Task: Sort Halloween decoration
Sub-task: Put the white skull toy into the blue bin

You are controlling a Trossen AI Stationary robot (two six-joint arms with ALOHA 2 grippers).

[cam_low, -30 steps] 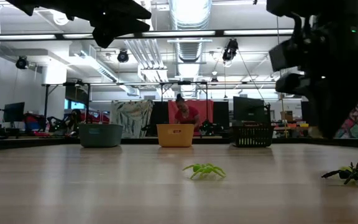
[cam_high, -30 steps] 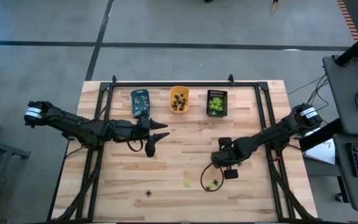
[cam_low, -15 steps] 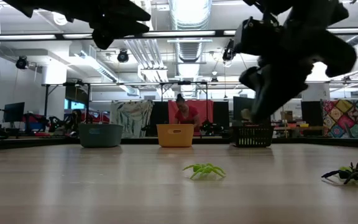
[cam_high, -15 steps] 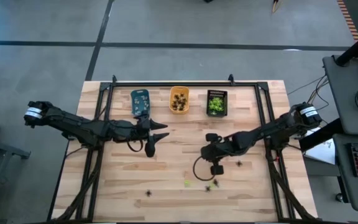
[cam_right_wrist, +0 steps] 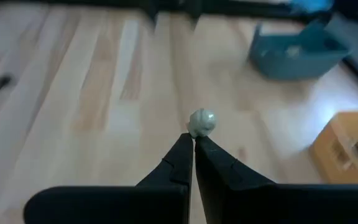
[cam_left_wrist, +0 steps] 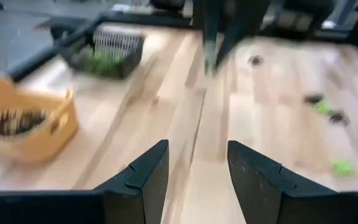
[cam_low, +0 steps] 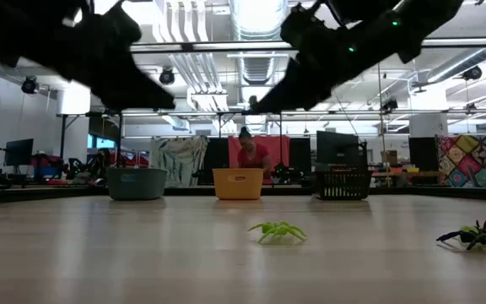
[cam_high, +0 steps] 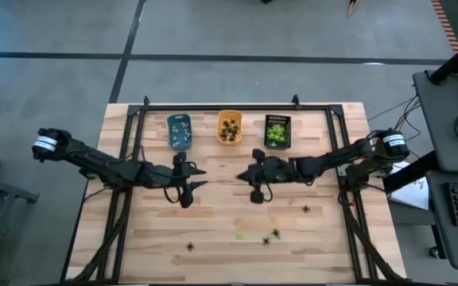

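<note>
Dark slim arms, white collars, black cables.

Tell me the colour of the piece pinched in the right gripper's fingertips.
Pale whitish figure, clearest in the right wrist view.

Tiny spiders [cam_high: 191, 247] on the table too small to tell apart from above, blue tray [cam_right_wrist: 296, 52] blurred, black spider [cam_low: 482, 236] cut off at the edge

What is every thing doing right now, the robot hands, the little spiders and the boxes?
right gripper: shut on a pale figure, above mid-table.
left gripper: open, empty, above the table.
blue tray: upright, a few pale figures inside.
orange tray: upright, dark figures inside.
black tray: upright, green figures inside.
green spider: loose on the table.
black spider: loose on the table.
</note>
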